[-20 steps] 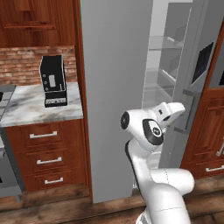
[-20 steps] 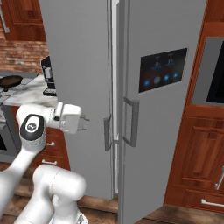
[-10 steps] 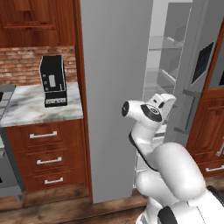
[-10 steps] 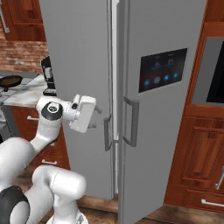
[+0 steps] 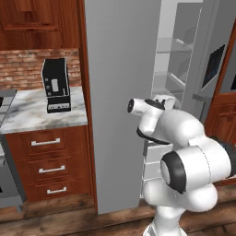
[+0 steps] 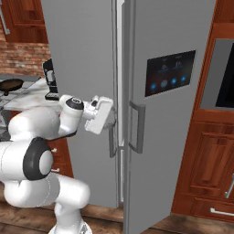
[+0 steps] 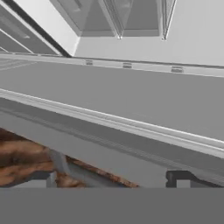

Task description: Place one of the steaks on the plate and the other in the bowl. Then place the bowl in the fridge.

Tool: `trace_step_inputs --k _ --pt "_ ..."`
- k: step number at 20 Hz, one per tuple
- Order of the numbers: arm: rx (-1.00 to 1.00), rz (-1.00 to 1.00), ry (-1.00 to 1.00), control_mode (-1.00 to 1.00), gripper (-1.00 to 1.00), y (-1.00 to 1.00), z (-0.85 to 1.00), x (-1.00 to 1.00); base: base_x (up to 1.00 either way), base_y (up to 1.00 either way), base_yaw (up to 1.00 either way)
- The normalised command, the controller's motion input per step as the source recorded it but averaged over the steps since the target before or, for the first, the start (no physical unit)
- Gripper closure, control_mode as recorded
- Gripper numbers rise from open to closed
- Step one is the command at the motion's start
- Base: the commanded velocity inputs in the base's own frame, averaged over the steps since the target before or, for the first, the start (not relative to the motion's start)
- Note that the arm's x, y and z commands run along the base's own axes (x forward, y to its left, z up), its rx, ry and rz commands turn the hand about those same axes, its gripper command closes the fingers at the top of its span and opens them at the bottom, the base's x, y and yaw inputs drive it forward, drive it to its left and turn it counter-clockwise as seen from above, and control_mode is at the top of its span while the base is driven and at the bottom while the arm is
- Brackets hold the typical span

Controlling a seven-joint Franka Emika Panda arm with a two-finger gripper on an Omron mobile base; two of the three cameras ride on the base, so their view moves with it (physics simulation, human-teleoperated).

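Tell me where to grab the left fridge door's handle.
Take the handle, the upright bar beside the centre seam of the fridge, at mid-height. Come straight from the front with the open claw turned so one finger goes on each side. The bar stands proud of the door, which probably leaves room.

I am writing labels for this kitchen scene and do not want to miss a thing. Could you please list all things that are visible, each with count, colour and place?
fridge: one, light grey, centre, door ajar, glass shelves visible inside
fridge touch panel: one, dark with blue icons, on the right door
fridge handles: two, grey, where the doors meet
coffee machine: one, black, on the counter
counter: one, marble, left of the fridge
drawers: three, red-brown wood, under the counter
frying pan: one, dark, far left
brick wall: red, behind the counter
arm: one, white
tool: one, open, beside the fridge handles
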Motion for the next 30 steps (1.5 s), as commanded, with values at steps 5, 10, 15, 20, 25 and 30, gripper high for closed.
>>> trace_step_inputs --k 5,10,15,20,25,30 --pt "0.00 0.07 0.08 -1.00 -1.00 -0.60 -0.39 0.33 0.00 0.00 0.00" --pt "0.02 0.05 0.11 -1.00 -1.00 -0.50 -0.24 0.18 0.00 0.00 0.00" --pt "0.05 0.01 0.10 -1.00 -1.00 -0.65 -0.03 -0.29 0.00 0.00 0.00" --pt "0.05 -0.02 0.03 -1.00 -1.00 -0.90 0.00 -0.98 0.00 0.00 0.00" --pt "0.11 -0.08 0.05 -1.00 -1.00 -1.00 -0.03 -0.88 0.00 0.00 0.00" --pt "0.05 -0.02 0.08 -1.00 -1.00 -1.00 -0.01 -0.41 0.00 0.00 0.00"
